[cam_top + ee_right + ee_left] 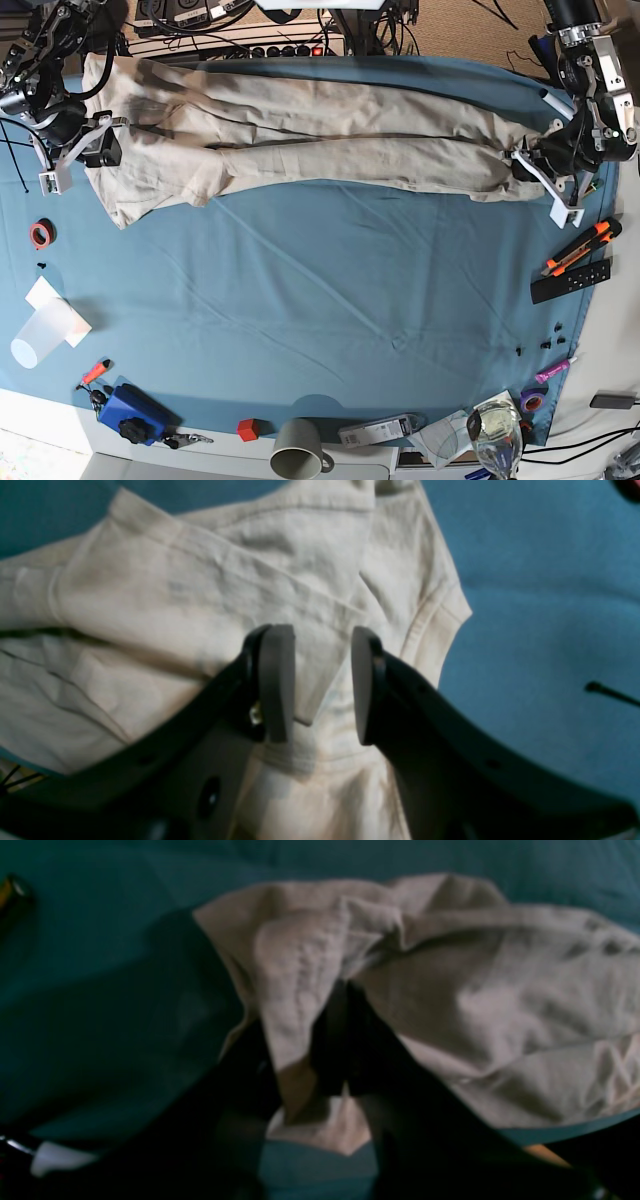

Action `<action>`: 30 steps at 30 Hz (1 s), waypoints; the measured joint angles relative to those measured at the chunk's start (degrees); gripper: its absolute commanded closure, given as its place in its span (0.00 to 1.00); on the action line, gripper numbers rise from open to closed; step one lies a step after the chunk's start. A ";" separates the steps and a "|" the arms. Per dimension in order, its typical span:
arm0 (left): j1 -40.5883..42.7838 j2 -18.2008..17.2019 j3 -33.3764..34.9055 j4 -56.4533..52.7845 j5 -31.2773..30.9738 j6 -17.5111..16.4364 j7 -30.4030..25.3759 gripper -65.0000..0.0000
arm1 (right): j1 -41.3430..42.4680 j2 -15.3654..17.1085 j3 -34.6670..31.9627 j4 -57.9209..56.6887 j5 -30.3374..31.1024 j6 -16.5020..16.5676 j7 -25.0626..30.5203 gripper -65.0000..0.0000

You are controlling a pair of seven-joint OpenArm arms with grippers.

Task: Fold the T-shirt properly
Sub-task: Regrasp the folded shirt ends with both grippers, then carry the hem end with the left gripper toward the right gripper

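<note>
Evidently the T-shirt [320,135] lay stretched along the desk's [330,300] far edge because the left gripper [345,1040] pinched one end; the right gripper [315,680] hovered narrowly parted over the other.

The T-shirt [320,135] lies stretched in a long band across the far side of the bench [330,310], on its blue cloth. The right claw [95,150] sits at the shirt's end on the view's left, the left claw [528,165] at its other end; only the left one grips it. A grey mug [297,461] stands at the near edge.
</note>
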 measured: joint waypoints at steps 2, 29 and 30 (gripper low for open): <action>0.00 0.02 -1.27 1.07 -0.13 -0.02 0.04 1.00 | 0.26 0.02 0.00 0.00 0.02 0.00 0.00 0.70; 7.26 6.36 10.73 16.72 -18.78 -13.75 0.66 1.00 | 0.22 -0.28 0.02 0.00 -1.75 0.00 2.36 0.70; 7.02 7.19 12.50 16.72 -17.79 -13.75 0.37 1.00 | 0.22 -0.31 0.02 0.00 -1.75 0.02 2.36 0.70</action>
